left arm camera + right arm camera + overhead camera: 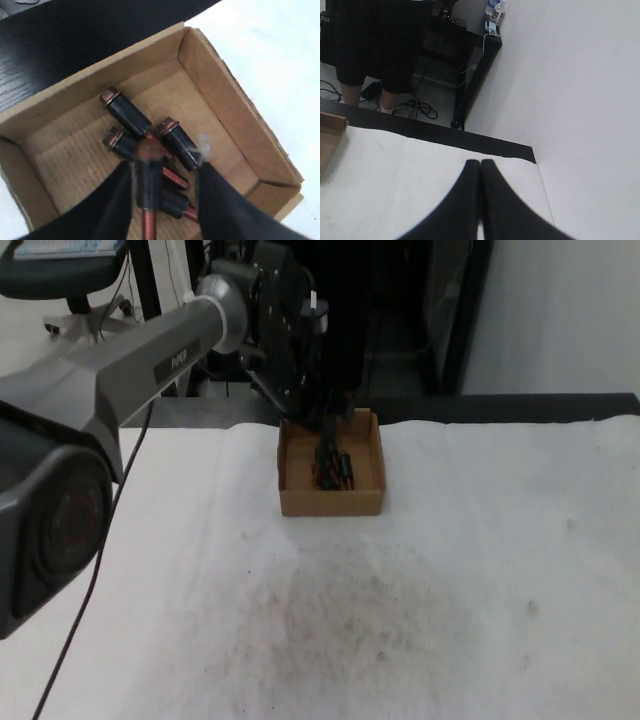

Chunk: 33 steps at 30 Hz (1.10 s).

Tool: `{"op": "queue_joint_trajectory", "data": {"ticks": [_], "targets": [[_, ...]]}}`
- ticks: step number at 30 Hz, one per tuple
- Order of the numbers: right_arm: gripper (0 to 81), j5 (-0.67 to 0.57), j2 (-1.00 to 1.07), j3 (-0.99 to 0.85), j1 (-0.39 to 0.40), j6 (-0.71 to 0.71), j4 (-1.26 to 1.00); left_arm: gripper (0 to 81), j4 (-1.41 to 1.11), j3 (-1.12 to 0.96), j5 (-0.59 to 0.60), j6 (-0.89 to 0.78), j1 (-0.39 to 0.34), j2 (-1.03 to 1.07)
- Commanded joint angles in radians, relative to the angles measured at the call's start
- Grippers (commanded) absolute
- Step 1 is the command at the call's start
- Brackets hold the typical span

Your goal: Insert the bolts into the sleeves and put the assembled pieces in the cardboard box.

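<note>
Cardboard box (331,502) sits on the white cloth (480,570) at the far edge of the bench (520,405), approx mid-width, a bit left of ctr. Left claw (165,166) hangs over the box's inside, tips down, fingers (107,212) apart, not clamped on anything. Between them is one assembled piece (149,182), a black sleeve w/ copper bolt through it: head end away from the wrist cam, threaded end twd it. It lies close along one finger (can't tell if touching), w/ a clear gap to the other finger. On the box floor just past the tips lie other assembled pieces (129,114) in a loose heap, approx centre of the box and crossing each other. One is angled twd the far-wall corner, one (181,142) is nr the side wall, one (121,144) is partly under the piece btwn the fingers, and one more (172,202) is lower down by the fingers w/ its thread sticking out. Right claw (480,165) has fingers pressed together w/ nothing btwn them. It is back on the bench's near side, well apart from the box, whose corner shows off to one side in the right wrist view.
</note>
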Motion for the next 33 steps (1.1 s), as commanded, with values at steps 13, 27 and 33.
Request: {"op": "queue_joint_trajectory", "data": {"ticks": [13, 27, 33], "targets": [[0.3, -0.007, -0.006, -0.003, -0.004, 0.01, 0.089, 11.0, 0.165, -0.11, -0.288, 0.021, 0.0, -0.142], [0.3, -0.068, -0.163, 0.237, -0.073, 0.161, 0.242, 0.3, 0.381, -0.052, -0.372, 0.214, 0.025, -0.628], [0.3, -0.139, -0.34, 0.468, -0.085, 0.22, 0.227, 0.3, 0.376, 0.244, -0.37, 0.159, 0.025, -0.899]]}}
